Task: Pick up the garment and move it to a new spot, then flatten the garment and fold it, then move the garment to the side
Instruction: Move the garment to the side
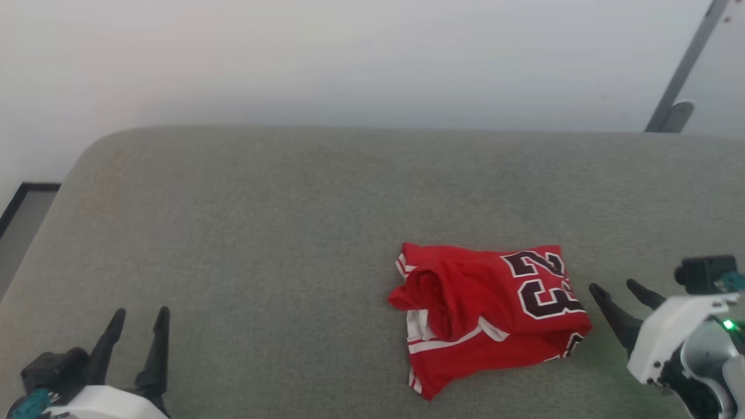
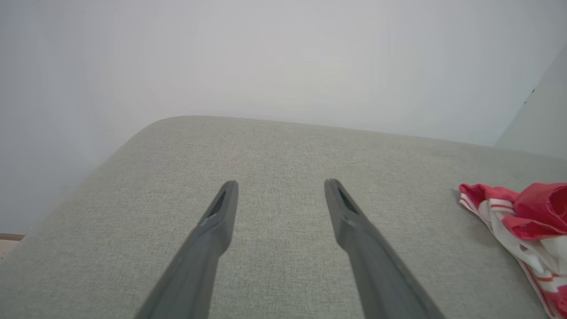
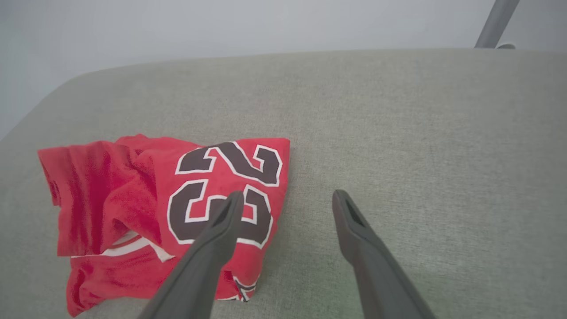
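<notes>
The garment (image 1: pixel 492 314), a red jersey with white-and-red trim and dark "23" numerals, lies roughly folded right of centre on the grey cushioned surface (image 1: pixel 262 233). Close to its right edge my right gripper (image 1: pixel 617 288) stands open and holds nothing. In the right wrist view the garment (image 3: pixel 155 208) lies under the left finger (image 3: pixel 221 221), and the right gripper (image 3: pixel 287 199) points past the jersey's right edge. My left gripper (image 1: pixel 141 317) is open at the lower left, far from the jersey. The left wrist view has the left gripper (image 2: pixel 280 186) over bare fabric and the garment's (image 2: pixel 522 217) edge at the far right.
The grey surface curves down at its rounded back-left corner (image 1: pixel 99 151), with a pale wall behind. A grey metal pole (image 1: pixel 681 70) leans at the back right. A strip of floor (image 1: pixel 23 215) shows off the left edge. Bare fabric stretches left of the jersey.
</notes>
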Tool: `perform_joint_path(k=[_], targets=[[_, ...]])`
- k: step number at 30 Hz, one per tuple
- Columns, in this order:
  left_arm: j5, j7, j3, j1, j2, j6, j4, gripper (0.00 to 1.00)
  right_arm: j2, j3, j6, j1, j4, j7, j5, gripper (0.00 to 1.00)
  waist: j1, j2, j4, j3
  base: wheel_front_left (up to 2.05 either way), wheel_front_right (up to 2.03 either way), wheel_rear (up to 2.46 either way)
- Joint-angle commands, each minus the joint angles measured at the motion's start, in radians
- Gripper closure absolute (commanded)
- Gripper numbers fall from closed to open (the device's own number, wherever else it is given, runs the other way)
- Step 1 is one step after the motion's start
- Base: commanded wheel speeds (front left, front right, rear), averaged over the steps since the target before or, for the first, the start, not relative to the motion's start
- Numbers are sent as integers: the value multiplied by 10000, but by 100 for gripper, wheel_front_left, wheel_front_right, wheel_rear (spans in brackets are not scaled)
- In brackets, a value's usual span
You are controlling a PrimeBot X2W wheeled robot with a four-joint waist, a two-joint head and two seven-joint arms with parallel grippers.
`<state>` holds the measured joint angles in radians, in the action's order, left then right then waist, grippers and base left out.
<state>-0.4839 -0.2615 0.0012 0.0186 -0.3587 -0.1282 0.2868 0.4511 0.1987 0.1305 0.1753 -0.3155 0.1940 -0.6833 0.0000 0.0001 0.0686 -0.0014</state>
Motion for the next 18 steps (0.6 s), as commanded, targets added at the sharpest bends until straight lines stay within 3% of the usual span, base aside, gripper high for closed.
perform_joint_path(k=[1,12,18], targets=[[-50,-35,-102,-198,38,-27,-7,0,86,176,4,343,-157,503,-204,0,0,-1,226,242,0,0,0],[-128,-35,-731,-870,131,-27,161,0,384,683,4,1986,-1383,3943,-757,0,0,-1,1086,1259,0,0,0],[-173,-35,-891,-1130,209,-27,225,0,360,724,4,2513,-1733,5235,-719,0,0,-1,1381,1643,0,0,0]])
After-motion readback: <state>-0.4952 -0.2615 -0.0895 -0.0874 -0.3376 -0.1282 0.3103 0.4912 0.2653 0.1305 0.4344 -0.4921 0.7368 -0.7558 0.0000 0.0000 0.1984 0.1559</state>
